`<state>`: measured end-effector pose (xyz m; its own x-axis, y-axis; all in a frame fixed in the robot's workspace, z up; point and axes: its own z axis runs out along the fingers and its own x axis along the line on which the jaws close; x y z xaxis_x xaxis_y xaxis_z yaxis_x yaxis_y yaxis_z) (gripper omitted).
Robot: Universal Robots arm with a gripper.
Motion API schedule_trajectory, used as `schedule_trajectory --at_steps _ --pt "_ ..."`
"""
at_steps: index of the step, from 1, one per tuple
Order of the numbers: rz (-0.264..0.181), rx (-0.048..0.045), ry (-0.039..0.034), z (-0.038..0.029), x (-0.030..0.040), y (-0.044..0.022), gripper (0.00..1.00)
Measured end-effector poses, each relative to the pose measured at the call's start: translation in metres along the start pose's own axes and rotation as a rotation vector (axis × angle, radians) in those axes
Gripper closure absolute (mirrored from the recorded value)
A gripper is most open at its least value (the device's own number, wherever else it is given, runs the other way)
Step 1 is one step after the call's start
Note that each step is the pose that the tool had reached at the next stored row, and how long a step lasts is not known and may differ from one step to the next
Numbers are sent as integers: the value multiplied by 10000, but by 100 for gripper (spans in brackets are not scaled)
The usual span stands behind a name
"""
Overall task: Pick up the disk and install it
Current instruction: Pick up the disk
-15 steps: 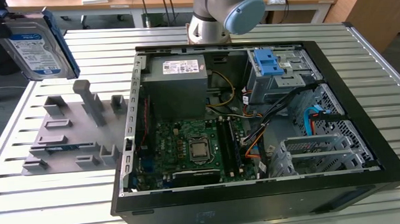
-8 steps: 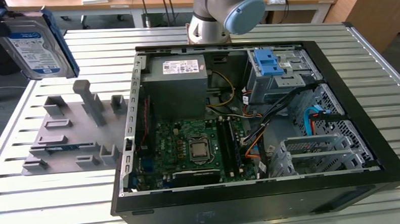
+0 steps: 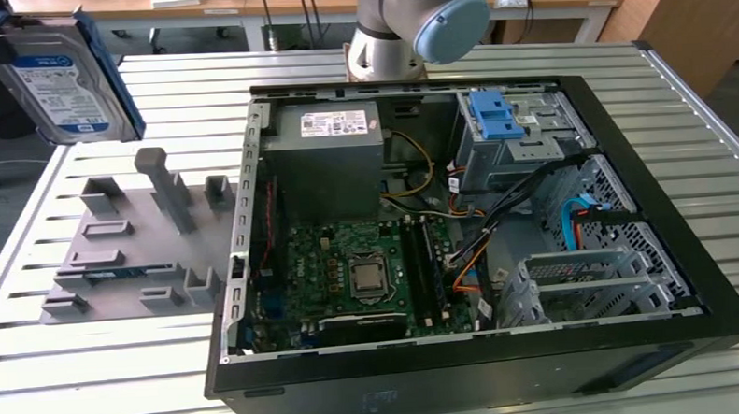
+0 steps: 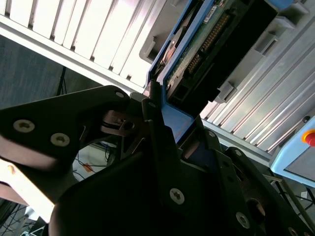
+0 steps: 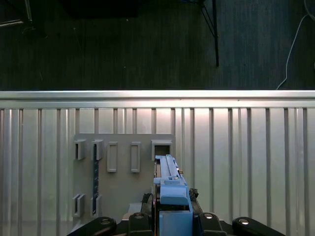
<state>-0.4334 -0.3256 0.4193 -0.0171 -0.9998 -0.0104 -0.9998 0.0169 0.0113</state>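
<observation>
Jaws: closed narrow on the disk [image 4: 211, 44], pinching the blue carrier [image 4: 174, 123] at one end. The gripper [image 4: 167, 118] holds the frame, not the bare drive. Judgement: gripping the plastic keeps the fingers off the board and connector, which face out in the second wrist view.

Disk position: in the air, edge-on in the first wrist view [image 5: 170, 182], upright and slightly tilted in the exterior view [image 3: 58, 80]. It is above the grey fixture [image 3: 135, 245] and touches nothing but the jaws. It is well apart from the case [image 3: 476, 366].

Room: the slatted table [image 3: 103, 368] around the fixture is open. The fixture's posts stand under the disk. The case lies open-sided. The bay [image 3: 523, 144] with its blue latch [image 3: 496, 117] sits at the far corner on the exterior view's right. It is hemmed in by the case wall and by cables [image 3: 519, 196] just beside it. Judgement: clearance there is tight.
</observation>
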Motion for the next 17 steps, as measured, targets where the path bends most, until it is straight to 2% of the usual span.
schedule_trajectory --at_steps 7,17 --pt "0 0 0 -71 -1 1 64" --pt "-1 0 0 -114 -1 1 64"
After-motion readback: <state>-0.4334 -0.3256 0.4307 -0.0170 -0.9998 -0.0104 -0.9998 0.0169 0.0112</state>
